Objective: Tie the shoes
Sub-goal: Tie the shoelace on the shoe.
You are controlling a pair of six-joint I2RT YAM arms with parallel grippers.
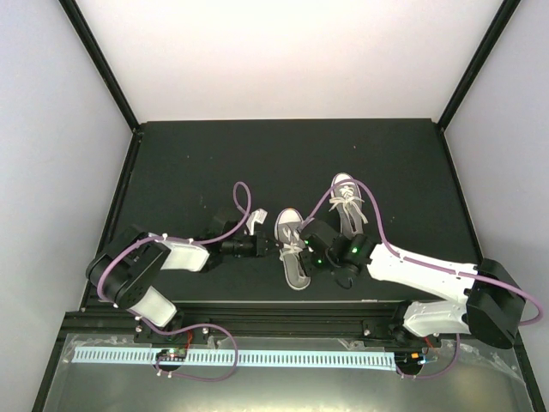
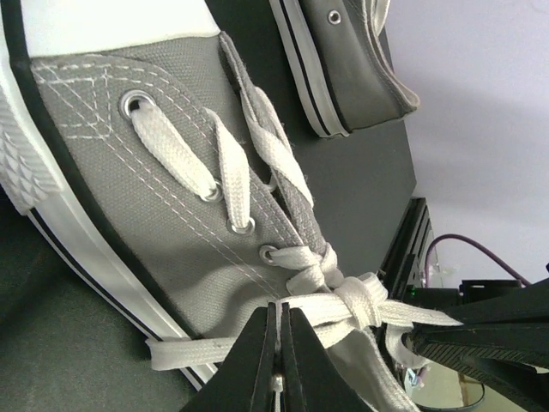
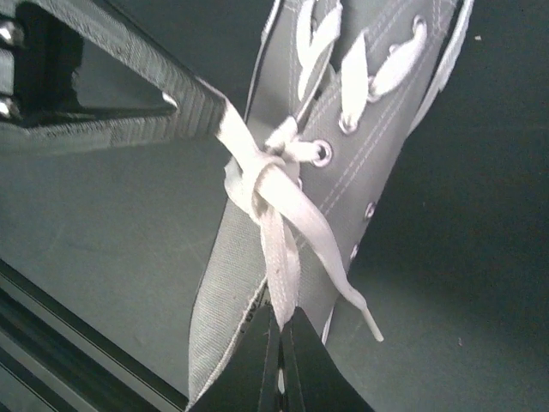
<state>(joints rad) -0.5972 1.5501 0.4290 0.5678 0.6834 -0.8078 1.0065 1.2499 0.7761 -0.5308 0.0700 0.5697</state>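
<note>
Grey near shoe (image 1: 295,264) between claws | left claw (image 2: 278,324) clamped on lace (image 3: 276,249) | right claw (image 3: 280,324) clamped on lace

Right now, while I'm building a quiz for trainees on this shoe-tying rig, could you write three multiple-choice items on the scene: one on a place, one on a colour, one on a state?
1. Which shoe do both grippers work on? A the farther one; B the nearer shoe; C neither.
2. What colour are the laces? A black; B red; C white.
3. How is the right gripper? A shut on a lace; B wide open; C lifted clear of the shoes.

Key: B, the left gripper and the right gripper flank the nearer shoe; C, they show white against the grey canvas; A, its closed fingers pinch a lace below the knot.
</note>
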